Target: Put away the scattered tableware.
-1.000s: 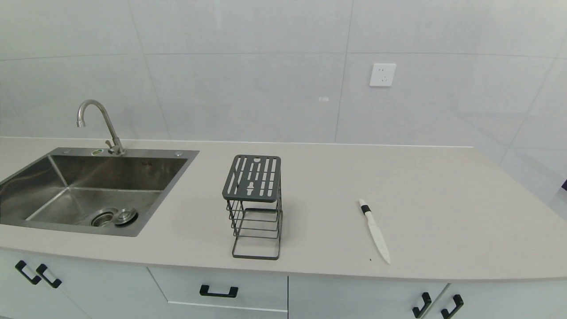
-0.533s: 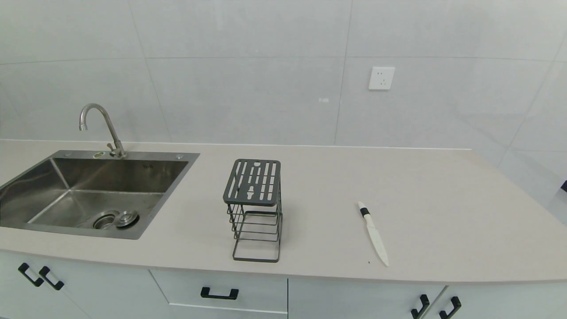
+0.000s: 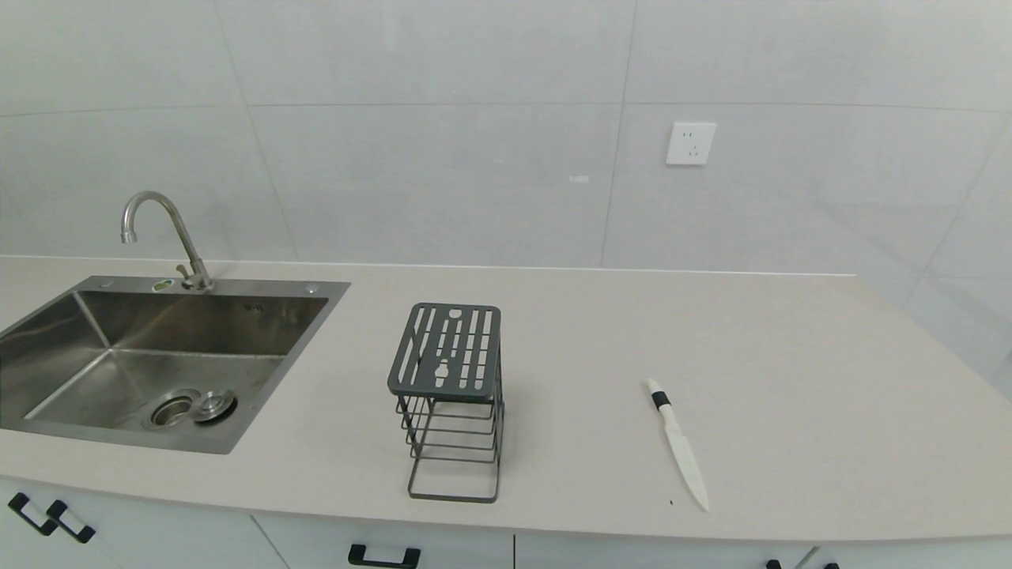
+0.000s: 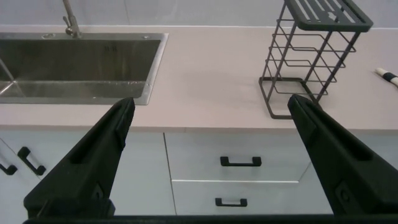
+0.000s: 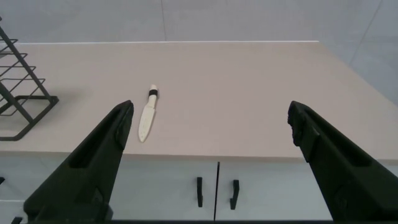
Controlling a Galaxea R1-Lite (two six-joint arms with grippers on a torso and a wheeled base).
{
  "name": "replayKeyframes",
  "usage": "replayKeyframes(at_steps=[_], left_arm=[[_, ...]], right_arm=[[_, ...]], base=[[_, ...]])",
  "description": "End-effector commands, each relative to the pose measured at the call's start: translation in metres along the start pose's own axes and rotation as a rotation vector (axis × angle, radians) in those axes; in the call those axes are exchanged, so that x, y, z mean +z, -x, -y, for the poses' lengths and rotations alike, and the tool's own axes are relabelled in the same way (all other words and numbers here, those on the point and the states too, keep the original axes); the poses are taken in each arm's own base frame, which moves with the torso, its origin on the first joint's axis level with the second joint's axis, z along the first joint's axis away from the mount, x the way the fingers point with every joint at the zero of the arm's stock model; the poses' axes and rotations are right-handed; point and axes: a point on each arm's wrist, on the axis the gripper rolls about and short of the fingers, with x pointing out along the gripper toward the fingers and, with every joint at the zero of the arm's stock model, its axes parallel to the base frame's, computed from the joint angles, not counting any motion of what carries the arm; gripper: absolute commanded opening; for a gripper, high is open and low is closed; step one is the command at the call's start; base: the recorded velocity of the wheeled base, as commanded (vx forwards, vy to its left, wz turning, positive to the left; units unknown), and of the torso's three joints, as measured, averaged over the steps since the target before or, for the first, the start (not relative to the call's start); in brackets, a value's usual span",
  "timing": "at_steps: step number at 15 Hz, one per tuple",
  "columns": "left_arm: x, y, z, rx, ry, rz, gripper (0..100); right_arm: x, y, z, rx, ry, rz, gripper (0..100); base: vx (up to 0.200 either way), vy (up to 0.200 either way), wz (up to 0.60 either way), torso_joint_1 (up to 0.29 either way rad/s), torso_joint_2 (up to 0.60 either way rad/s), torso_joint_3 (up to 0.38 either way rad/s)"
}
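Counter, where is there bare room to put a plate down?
The counter is bare between sink and rack, between rack and knife, and widest from the knife to the right end. Nowhere is crowded.

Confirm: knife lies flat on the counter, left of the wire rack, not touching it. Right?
Wrong side. The knife lies flat on the counter to the right of the wire rack, not touching it. The head view shows this.
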Motion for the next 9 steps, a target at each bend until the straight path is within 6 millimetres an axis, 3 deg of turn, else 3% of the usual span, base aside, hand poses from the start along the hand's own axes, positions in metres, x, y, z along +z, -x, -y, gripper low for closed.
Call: replayKeyframes(at_steps=[1,5,9], left_arm=[[0.0001,-0.0001,0.0000,0.001,0.001,-0.001,100],[0.0001,-0.0001,0.0000,0.001,0.001,-0.001,100],[0.0001,-0.0001,0.0000,-0.001,-0.002,-0.001,100]], right_arm=[[0.0000,0.0000,0.0000,0.000,0.000,0.000,100],[0.0000,0.0000,0.0000,0.000,0.000,0.000,100],[0.0000,0.0000,0.0000,0.000,0.000,0.000,100]], base=[[0.000,0.000,0.00,0.300,-0.04,0.242],[0.000,0.000,0.00,0.240,-0.05,0.179],[0.000,0.000,0.00,-0.018,0.07,0.068]])
